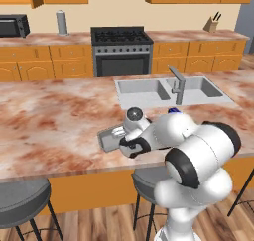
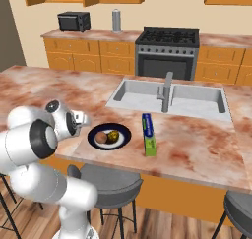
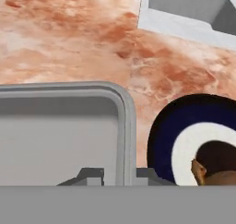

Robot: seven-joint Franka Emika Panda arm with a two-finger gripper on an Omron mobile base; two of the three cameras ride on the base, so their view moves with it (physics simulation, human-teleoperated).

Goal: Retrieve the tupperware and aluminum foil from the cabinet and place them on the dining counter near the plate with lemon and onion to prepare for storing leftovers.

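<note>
Marbled reddish-brown stone forms the dining tabletop (image 2: 197, 144), the island with the inset steel sink (image 2: 170, 98), where everything for the leftovers is being gathered. The aluminum foil (image 2: 148, 134) is already stood upright there, just right of the plate (image 2: 123, 131), its green end down; that half of the task appears done. The tupperware (image 1: 106, 139) is held level and low over the tabletop, just beside the plate's other side, apparently so it can be set down close by without tipping. The pincer (image 3: 119, 174) is clamped on the tupperware's thin near wall, one finger inside the rim and one outside. On the plate the onion (image 2: 101, 137) and the smaller lemon (image 2: 113, 135) are seen touching, left clear of the container's path.
</note>
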